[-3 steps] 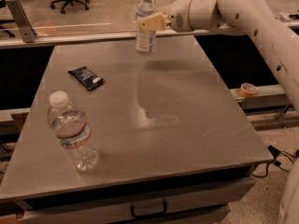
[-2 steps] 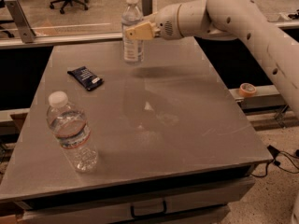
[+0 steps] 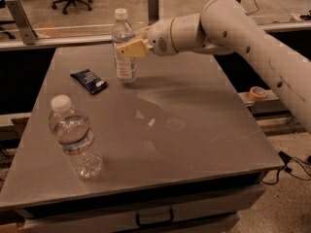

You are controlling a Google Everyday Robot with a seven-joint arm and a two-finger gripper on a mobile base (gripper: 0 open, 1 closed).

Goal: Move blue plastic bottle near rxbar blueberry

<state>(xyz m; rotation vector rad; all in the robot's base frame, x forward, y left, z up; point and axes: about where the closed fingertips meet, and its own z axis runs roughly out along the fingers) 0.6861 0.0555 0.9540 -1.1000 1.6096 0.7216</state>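
Observation:
The blue plastic bottle (image 3: 124, 46) is slim and clear with a white cap and a bluish-white label. It is held upright just above the far left of the grey table (image 3: 194, 130). My gripper (image 3: 130, 48) reaches in from the right and is shut on the bottle's middle. The rxbar blueberry (image 3: 89, 80) is a flat dark navy wrapper with a white patch, lying on the table just left of and in front of the bottle, a short gap apart.
A wider clear bottle with a red-striped label (image 3: 74, 138) stands at the near left of the table. A tape roll (image 3: 256, 92) lies on a ledge to the right. Office chairs and a rail are behind the table.
My gripper has carried the blue plastic bottle leftward along the far side of the table, closer to the rxbar. The other bottle and the bar have not moved.

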